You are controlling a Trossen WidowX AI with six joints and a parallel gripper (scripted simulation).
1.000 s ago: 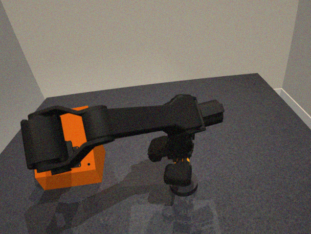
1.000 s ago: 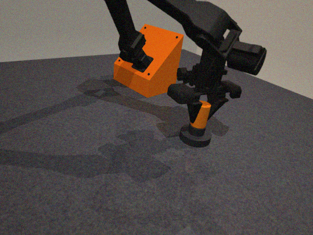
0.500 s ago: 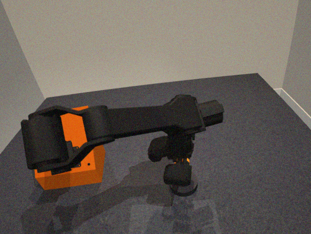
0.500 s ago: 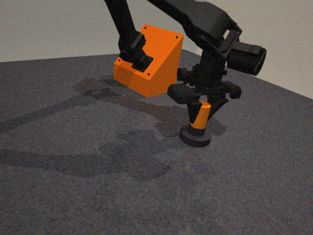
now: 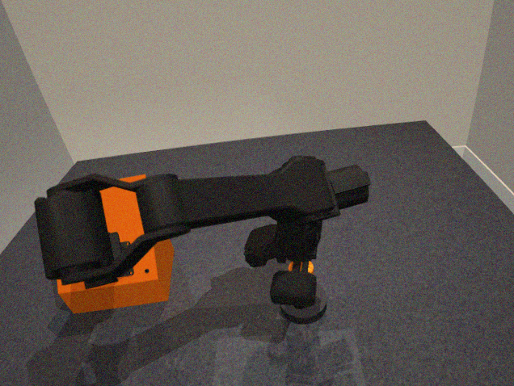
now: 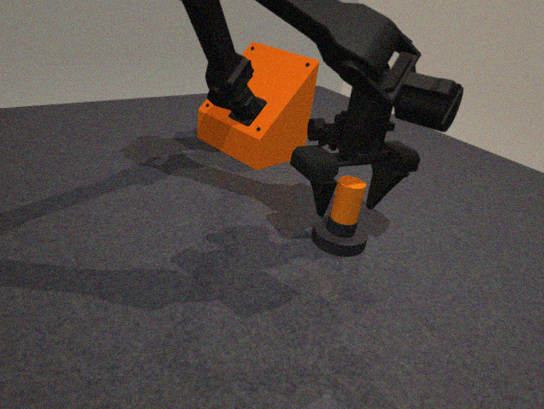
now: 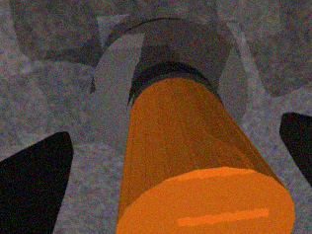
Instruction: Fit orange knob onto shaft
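The orange knob (image 5: 310,266) (image 6: 347,204) (image 7: 183,147) stands upright on the narrow dark collar (image 6: 342,227) (image 7: 173,70) of the round pedestal (image 5: 303,317) (image 6: 338,248) (image 7: 106,108). No gap shows between the knob's lower edge and the collar. The silver shaft and the knob's hole are hidden. A light line (image 7: 222,217) runs across the knob's top. My gripper (image 6: 346,210) (image 7: 179,132) is open, with one finger on each side of the knob and space between each finger and the knob. In the top view the gripper covers most of the knob.
An orange wedge-shaped box (image 5: 120,296) (image 6: 281,114) with small dark holes stands near the arm's base side. The arm (image 5: 232,197) (image 6: 364,39) reaches over the dark table (image 5: 415,270) (image 6: 175,352) to the pedestal. Shadows of the arm lie across the table.
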